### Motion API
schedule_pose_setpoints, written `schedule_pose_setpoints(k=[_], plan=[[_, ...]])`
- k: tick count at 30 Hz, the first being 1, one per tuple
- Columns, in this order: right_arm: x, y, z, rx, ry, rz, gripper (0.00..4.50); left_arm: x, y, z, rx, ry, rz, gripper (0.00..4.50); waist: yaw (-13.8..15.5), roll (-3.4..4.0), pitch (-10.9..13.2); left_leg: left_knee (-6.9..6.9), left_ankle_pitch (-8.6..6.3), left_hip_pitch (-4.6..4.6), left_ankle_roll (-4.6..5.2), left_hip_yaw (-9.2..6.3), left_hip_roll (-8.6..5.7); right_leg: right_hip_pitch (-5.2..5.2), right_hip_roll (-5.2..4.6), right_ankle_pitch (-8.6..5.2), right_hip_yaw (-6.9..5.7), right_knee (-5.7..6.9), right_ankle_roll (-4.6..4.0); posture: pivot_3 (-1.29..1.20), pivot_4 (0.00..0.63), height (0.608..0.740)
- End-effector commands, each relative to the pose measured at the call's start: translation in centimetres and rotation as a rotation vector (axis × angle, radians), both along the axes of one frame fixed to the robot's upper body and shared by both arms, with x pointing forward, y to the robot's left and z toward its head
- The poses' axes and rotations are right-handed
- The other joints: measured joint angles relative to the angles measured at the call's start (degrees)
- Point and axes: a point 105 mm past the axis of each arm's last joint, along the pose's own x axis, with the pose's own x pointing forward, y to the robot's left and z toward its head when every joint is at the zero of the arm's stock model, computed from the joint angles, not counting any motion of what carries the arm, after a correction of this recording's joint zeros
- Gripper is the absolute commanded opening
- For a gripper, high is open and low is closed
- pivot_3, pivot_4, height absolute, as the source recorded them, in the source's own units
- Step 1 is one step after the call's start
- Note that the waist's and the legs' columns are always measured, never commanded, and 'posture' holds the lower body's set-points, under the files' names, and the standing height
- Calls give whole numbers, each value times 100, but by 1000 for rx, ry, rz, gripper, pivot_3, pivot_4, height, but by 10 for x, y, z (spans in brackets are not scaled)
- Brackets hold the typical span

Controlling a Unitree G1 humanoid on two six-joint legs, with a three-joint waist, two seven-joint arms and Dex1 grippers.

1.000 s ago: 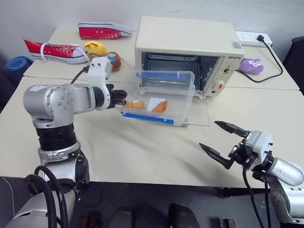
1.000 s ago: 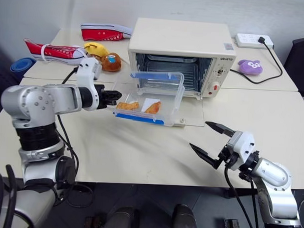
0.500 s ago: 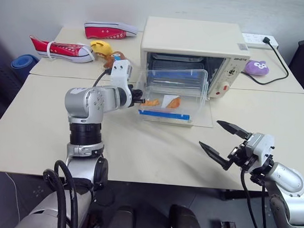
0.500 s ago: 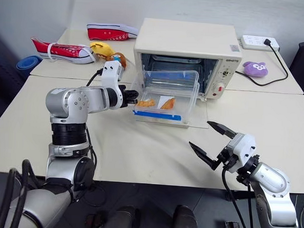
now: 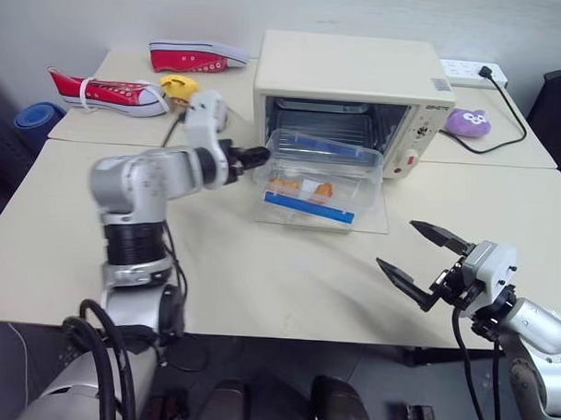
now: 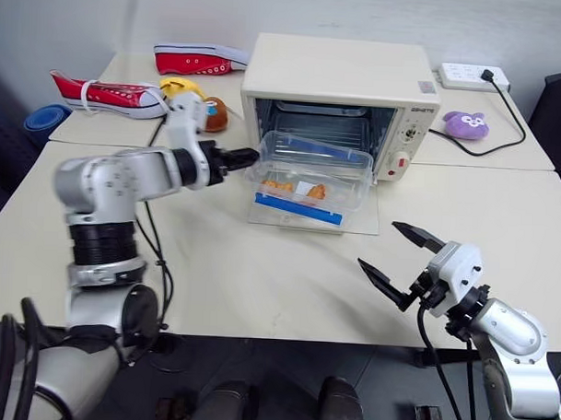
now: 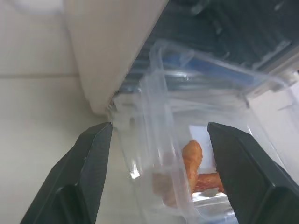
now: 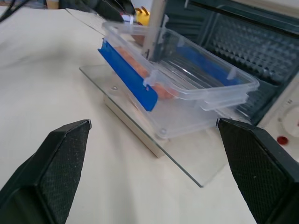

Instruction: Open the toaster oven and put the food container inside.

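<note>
The cream toaster oven stands at the back of the table with its glass door folded down flat. The clear food container with blue clips lies tilted on that door, its far edge at the oven's mouth and orange food inside. My left gripper is at the container's left end. In the left wrist view its fingers stand open, apart on either side of the container's corner. My right gripper hovers open over the near right of the table, well short of the container.
Two red sneakers, a yellow toy and a blue object sit at the back left. A purple plush and a power strip with black cable lie right of the oven. A dark chair stands at far right.
My left gripper has opened and let go of the container, which now lies flatter on the door with its far edge in the oven's mouth. The right gripper has stayed put.
</note>
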Motion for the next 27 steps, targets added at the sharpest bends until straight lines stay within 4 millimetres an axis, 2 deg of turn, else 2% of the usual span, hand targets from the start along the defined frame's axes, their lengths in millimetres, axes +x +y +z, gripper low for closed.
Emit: schedule_pose_setpoints(k=[1, 2, 4, 5, 7, 8, 11, 14, 15, 20, 27], plan=[[-10, 14, 7, -15, 52, 97, 4500, -21, 20, 10, 81, -125, -135, 3439, -34, 3, -1, -1, 0, 2, 0, 0, 1, 0, 1, -1, 0, 2, -1, 0, 150, 740], [-11, 18, 3, -24, 87, 113, 4117, -25, 29, 5, 125, -144, -160, 3287, -36, 2, -1, -2, 0, 2, -1, 0, 1, 0, 2, -1, 0, 1, -2, 0, 150, 740], [-10, 27, -4, -46, 137, 137, 3671, -33, 42, -9, 213, -188, -226, 2875, -26, 2, -1, 2, 0, 0, 0, 0, 0, 2, 2, -1, 0, -3, -2, 0, 150, 740], [-9, 31, -8, -57, 157, 146, 3293, -38, 47, -18, 262, -201, -272, 2534, -22, 2, -1, 3, 0, 0, 0, 0, 0, 3, 1, -1, 1, -4, -1, 0, 150, 740], [-2, 39, -15, -83, 191, 153, 2627, -53, 44, -39, 330, -245, -422, 1966, 18, 3, -1, 5, 0, 0, 0, 0, 0, 4, 1, -1, 0, -5, -2, 0, 150, 740], [3, 42, -19, -100, 207, 154, 2343, -59, 40, -49, 333, -253, -484, 1726, 42, 3, -1, 6, 0, -3, 0, 0, 0, 3, 0, -1, 1, -6, -2, 0, 150, 740], [25, 48, -24, -142, 197, 123, 1392, -64, 20, -61, 269, -303, -569, 873, 108, 1, -1, 18, -1, -12, 3, -2, -2, 6, -1, 0, -2, -10, -4, 0, 150, 740], [49, 49, -19, -149, 161, 81, 469, -55, -3, -69, 271, -369, -595, 52, 121, 0, -1, 29, -2, -19, 7, -6, -4, 7, -1, 2, -4, -8, -4, 0, 150, 740], [57, 49, -18, -156, 153, 74, 113, -50, -11, -69, 261, -389, -587, 0, 118, 0, -1, 28, -2, -17, 7, -5, -4, 6, -1, 2, -4, -5, -4, 0, 150, 740], [85, 49, -4, -180, 110, 76, 53, -34, -42, -70, 212, -438, -588, 0, 40, 1, -1, 20, -2, -16, 9, 0, -5, 3, -1, 3, -6, -5, -2, 0, 150, 740], [133, 41, 15, -158, 38, -52, 53, 5, -53, -58, 173, -477, -384, 0, -102, 0, -1, 11, 0, -13, 10, 1, -3, -2, -1, 3, -8, -3, -2, 0, 150, 740]])
